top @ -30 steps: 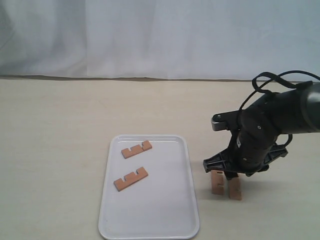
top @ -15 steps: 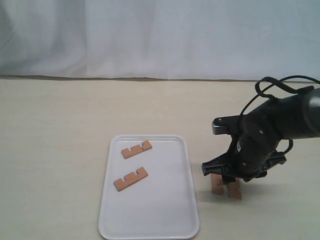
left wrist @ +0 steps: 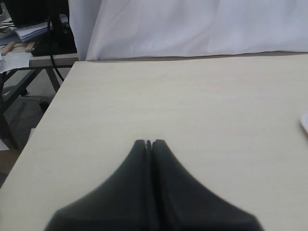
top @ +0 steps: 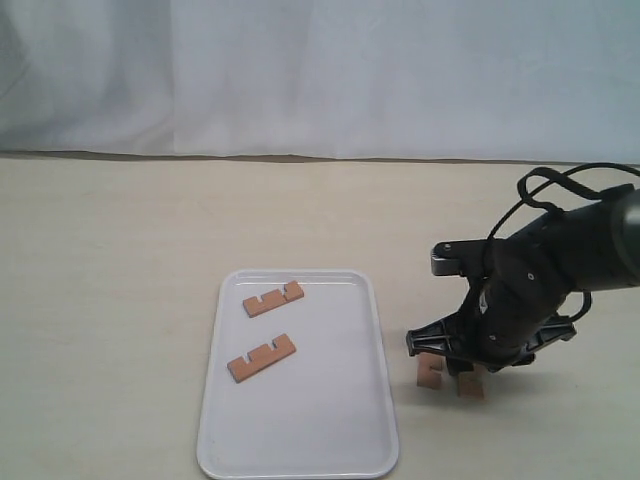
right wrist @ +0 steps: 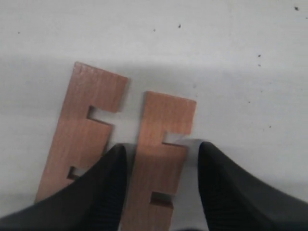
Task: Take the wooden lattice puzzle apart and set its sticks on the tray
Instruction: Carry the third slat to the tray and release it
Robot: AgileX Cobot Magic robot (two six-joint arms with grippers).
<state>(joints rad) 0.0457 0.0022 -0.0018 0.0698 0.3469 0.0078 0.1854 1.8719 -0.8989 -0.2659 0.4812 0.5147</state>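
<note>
Right tool spread, low over desk, jaws astride one stick, closing line across its width, long axis along the fingers; second stick just beside, outside the jaws. Two sticks flat on tray, leftward. Left tool closed on nothing, well apart; right arm the nearer by far

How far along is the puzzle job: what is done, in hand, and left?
Done: no sticks interlock; a far stick and a near stick lie on the tray. In hand: the open right pincer straddles a third stick, not gripped. Left: that stick and its neighbour go onto the tray.
</note>
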